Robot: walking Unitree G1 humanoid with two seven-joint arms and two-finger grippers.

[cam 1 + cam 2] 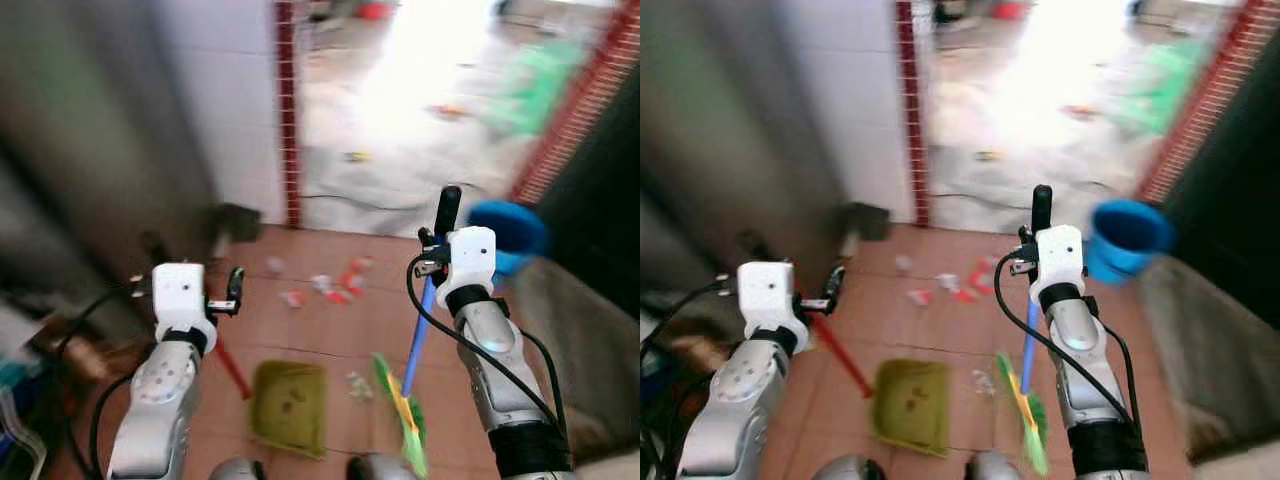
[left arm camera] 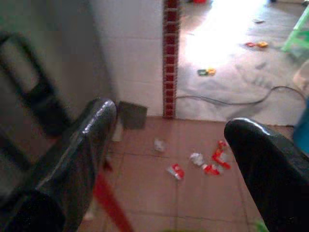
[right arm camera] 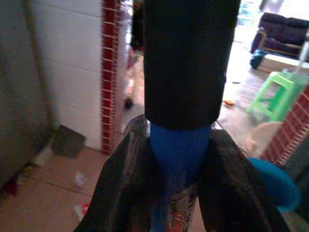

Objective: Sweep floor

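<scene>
My right gripper (image 1: 436,262) clamps the light, stiff blue broom (image 1: 417,345) just under its black grip, my left gripper (image 2: 174,159) gapes wide above the dustpan's red handle (image 1: 232,368)

You stand on a floor (image 1: 320,330) of reddish-brown tiles. A white tiled wall (image 1: 230,100) rises at its far left edge, ending in a vertical strip of dark red bricks (image 1: 288,110). Past that strip a pale grey floor (image 1: 400,150) lies washed in bright light. A red brick wall (image 1: 580,100) borders the opening on the right. Far off you see a green stool (image 3: 273,94) and a dark sofa (image 3: 280,29).
</scene>
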